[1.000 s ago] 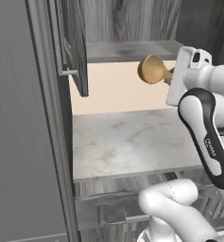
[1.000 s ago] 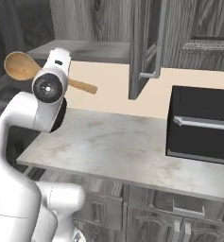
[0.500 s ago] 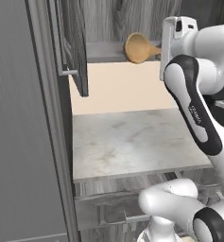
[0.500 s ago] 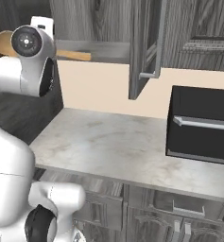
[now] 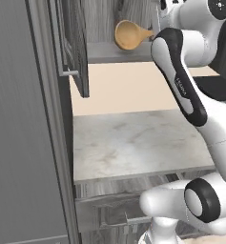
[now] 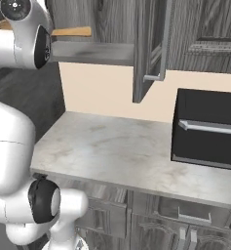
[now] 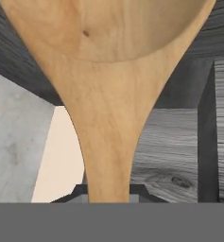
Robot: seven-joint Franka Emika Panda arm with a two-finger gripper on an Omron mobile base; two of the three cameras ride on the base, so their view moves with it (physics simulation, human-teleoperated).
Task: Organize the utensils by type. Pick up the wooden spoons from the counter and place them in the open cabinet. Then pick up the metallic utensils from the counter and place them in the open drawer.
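End effector point(image 7: 108, 196) clamped on wooden spoon point(image 5: 128, 34) handle, bowl ahead, level with cabinet point(image 5: 115, 51) shelf. Push forward until bowl clears shelf lip, lower flat, then release. Tabletop point(image 5: 133, 143) well below.

Black oven point(image 6: 207, 128) on worktop, right

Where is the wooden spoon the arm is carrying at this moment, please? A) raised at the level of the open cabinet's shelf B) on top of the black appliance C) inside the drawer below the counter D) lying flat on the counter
A: the wooden spoon is up at the shelf of the open cabinet, well above the counter.
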